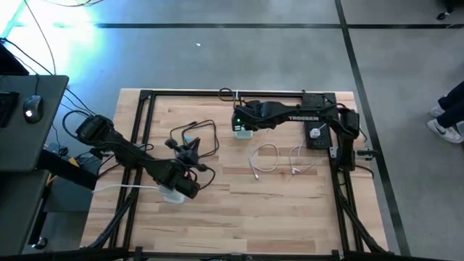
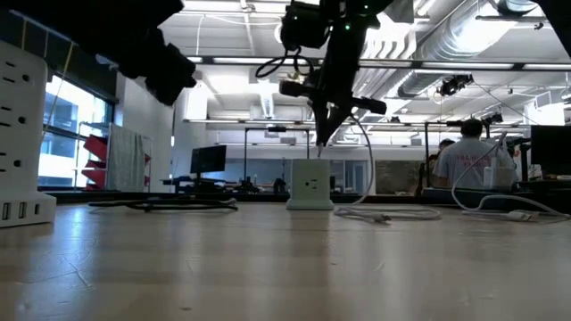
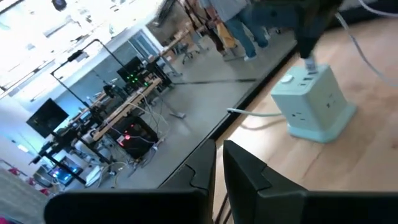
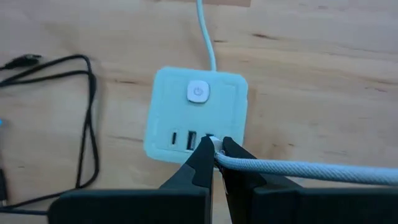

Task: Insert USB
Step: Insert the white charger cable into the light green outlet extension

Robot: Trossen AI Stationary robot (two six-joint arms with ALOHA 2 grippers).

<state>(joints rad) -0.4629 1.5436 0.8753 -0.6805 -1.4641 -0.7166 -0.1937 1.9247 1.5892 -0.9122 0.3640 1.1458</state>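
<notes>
Right gripper: the right gripper [image 4: 216,155] hangs directly over the power cube [image 4: 198,115], its jaws closed on the white USB cable [image 4: 298,169] just behind the plug.
Plug: its tip sits at the cube's top face, at the rightmost of the small ports beside the USB-A port [image 4: 191,140]; whether it has entered cannot be told.
Power cube: pale green, with a round power button [image 4: 198,92] on top; it stands near the far edge of the wooden table [image 1: 275,210], its own cord running off toward that edge.
Left gripper: the left gripper [image 3: 219,163] is closed and holds nothing, still moving, well apart over the table's left middle, by a second white power strip [image 2: 20,143].
Other cables: a black cable [image 4: 87,112] loops beside the cube; another white cable [image 1: 296,161] lies near the right arm.
Risk, misalignment: if the plug is slightly off the slot or tilted, a downward push would likely jam it against the port rim.
Risk, slip: the braided cable could slide through the fingers under load, since the grip is behind the connector.
Risk, cube shift: nothing holds the cube, so an off-centre push may tip or slide it.
</notes>
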